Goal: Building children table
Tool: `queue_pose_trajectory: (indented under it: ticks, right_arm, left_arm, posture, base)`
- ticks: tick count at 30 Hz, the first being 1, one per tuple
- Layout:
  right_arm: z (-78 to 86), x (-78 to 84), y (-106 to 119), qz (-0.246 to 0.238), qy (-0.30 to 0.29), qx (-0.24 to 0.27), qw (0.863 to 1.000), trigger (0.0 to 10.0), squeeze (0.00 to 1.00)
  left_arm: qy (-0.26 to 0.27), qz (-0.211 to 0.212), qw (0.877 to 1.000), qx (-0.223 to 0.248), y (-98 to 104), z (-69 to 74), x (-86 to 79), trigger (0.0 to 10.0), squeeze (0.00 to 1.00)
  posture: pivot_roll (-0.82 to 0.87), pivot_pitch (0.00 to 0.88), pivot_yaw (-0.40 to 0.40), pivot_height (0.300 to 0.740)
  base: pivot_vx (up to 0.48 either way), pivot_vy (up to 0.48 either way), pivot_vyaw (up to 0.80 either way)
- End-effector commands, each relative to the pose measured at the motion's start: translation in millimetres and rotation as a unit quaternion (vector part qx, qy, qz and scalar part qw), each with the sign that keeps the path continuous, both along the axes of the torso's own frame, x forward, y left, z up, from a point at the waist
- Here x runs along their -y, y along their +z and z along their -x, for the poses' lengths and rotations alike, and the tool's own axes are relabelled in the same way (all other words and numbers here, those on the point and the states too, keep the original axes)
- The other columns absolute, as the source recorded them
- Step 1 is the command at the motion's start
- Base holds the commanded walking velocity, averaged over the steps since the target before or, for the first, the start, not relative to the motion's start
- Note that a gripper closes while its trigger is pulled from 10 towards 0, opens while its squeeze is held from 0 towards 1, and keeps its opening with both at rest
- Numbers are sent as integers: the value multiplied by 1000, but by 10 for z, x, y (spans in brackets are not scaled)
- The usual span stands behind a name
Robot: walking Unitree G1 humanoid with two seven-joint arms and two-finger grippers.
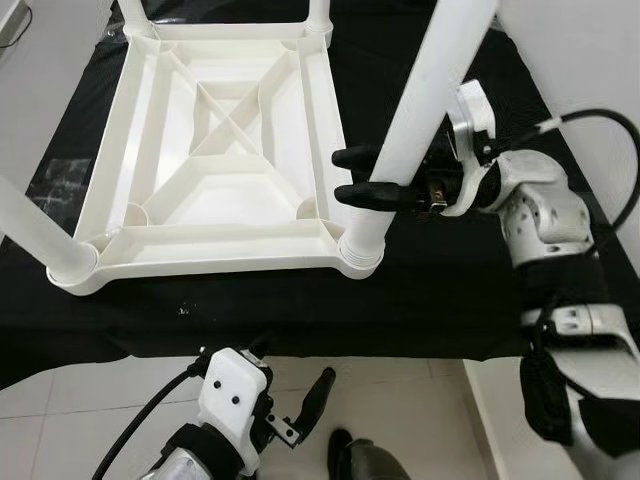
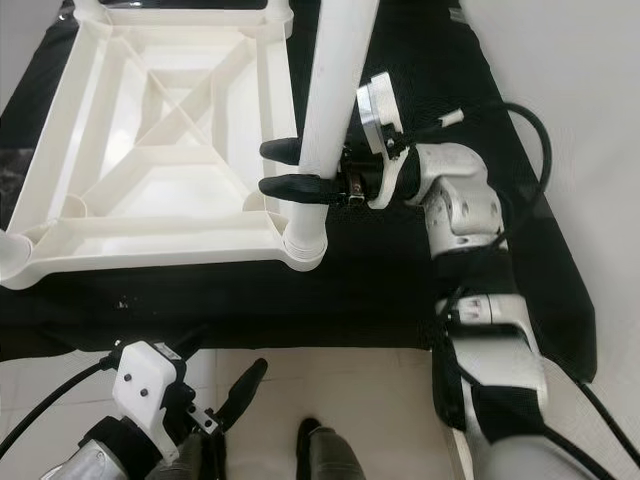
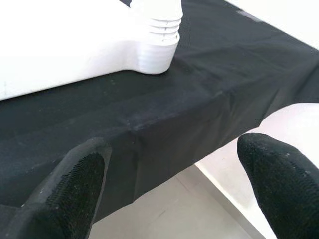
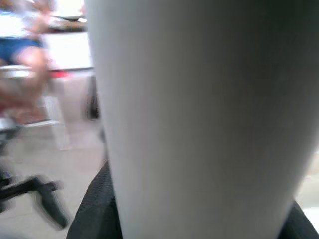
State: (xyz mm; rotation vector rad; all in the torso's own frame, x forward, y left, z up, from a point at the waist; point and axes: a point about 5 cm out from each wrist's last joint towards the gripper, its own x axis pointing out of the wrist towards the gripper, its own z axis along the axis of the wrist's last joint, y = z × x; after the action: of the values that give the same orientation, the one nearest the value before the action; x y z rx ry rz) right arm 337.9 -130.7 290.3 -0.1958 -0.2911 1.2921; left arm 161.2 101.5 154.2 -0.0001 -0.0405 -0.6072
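**On the black cloth: table upside down, legs in the corners**

On the black cloth (image 1: 430, 290) that covers the work surface, the white tabletop (image 1: 215, 235) lies upside down, its ribbed underside and cross brace facing up. Legs stand in its corners. The near right leg (image 1: 420, 120) rises from the ringed socket (image 1: 362, 250) at that corner, and the near left leg (image 1: 35, 235) stands in its own socket. The bases of two more legs can be seen at the far corners, cut off by the top of the head views, so all four seem to be placed.

The right gripper (image 1: 362, 176) is clamped around the near right leg just above the socket, one black finger on each side of the tube. The right wrist view has that leg pressed up close against the camera. The left gripper (image 1: 318, 395) hangs low in front of the cloth's edge, over the tiled floor, with its fingers (image 3: 75, 184) spread apart and nothing between them.

Judging from this, the build is nearly done. What is probably left is seating this last leg fully, letting go, and turning the table onto its feet. Whether the leg is home in its socket cannot be told.
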Motion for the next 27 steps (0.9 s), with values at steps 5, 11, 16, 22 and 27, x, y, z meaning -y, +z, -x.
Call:
queue_pose_trajectory:
  ticks: [5,11,16,22,27]
  right_arm:
    - [246,-59,-1042,39,-419,-139,896,0,0]
    - [206,-414,-1029,-5,-410,-148,900,0,0]
    - [111,-483,-893,-41,-374,-140,916,10000,0]
    - [78,-473,-653,-75,-278,-122,950,10000,1000]
    - [98,-436,-539,-85,-240,-110,961,10000,1000]
  left_arm:
    - [5,-11,1000,-11,-68,-23,-26,10000,0]
    - [3,-16,1000,-8,-131,-159,-43,10000,0]
    - [8,-18,1000,-5,-145,-207,-50,10000,0]
    - [12,-19,1000,-1,-148,-247,-51,10000,0]
    - [11,-19,1000,0,-148,-250,-47,10000,0]
  posture:
    - [73,279,-99,740]
    - [71,201,-85,740]
    - [80,184,-93,740]
    - [84,175,-93,740]
    - [84,171,-93,740]
  base:
    - [0,0,0]
    - [0,0,0]
    - [0,0,0]
    - [0,0,0]
    - [0,0,0]
